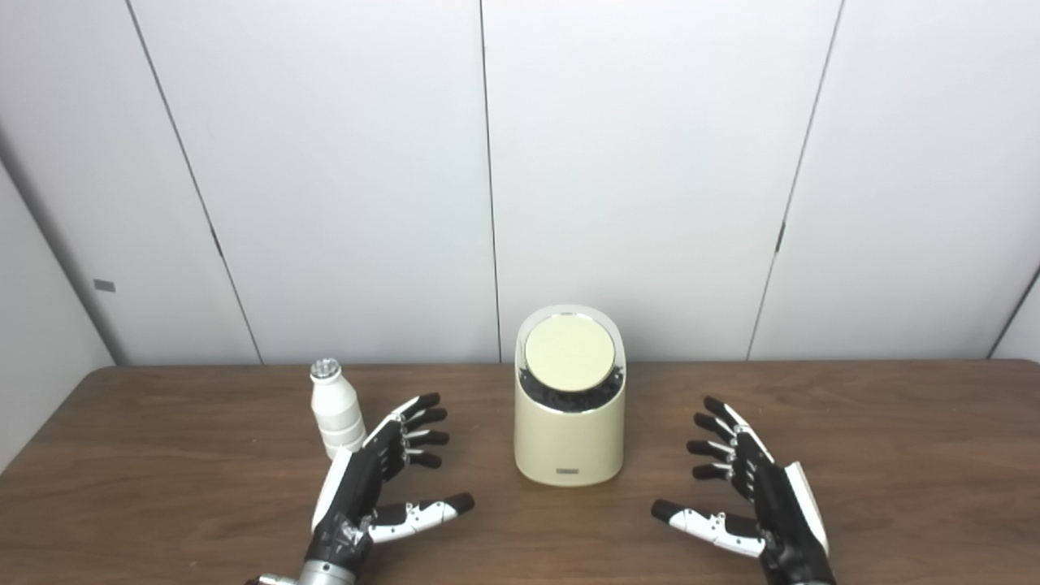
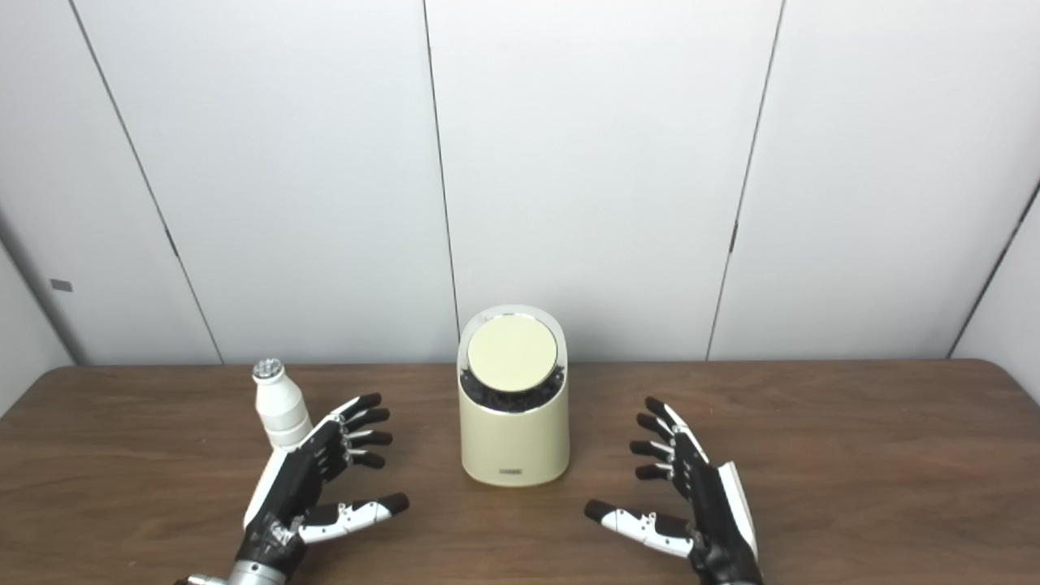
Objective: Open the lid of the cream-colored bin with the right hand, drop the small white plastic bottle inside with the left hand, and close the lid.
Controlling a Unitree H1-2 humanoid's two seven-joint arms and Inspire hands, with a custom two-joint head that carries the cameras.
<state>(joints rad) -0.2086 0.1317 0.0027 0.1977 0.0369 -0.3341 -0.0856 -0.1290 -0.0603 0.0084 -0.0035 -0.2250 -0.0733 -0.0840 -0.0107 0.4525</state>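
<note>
The cream-colored bin [image 1: 569, 439] stood upright near the middle of the brown wooden table [image 1: 894, 431], toward its far edge, a rounded tub with a small dark label low on its front. Its round lid [image 1: 569, 354] was shut and tilted to face me, pale cream with a thin bright rim, and a dark band showed just beneath it. To the bin's left stood the small white plastic bottle [image 1: 334, 410], upright, ribbed along its body, with a shiny silver cap.

My left hand [image 1: 375, 481] rested low over the table in front of the bottle, fingers spread and thumb pointing toward the bin, holding nothing. Its fingers [image 1: 418, 426] hovered just beside the bottle; I could not tell whether they touched it. My right hand [image 1: 751, 487] mirrored it on the bin's other side, spread wide and empty, well apart from the bin.

The right eye view showed the table's rounded far right corner [image 2: 987, 370], which the left eye view cut off. Behind the table stood plain white wall panels [image 1: 650, 162].
</note>
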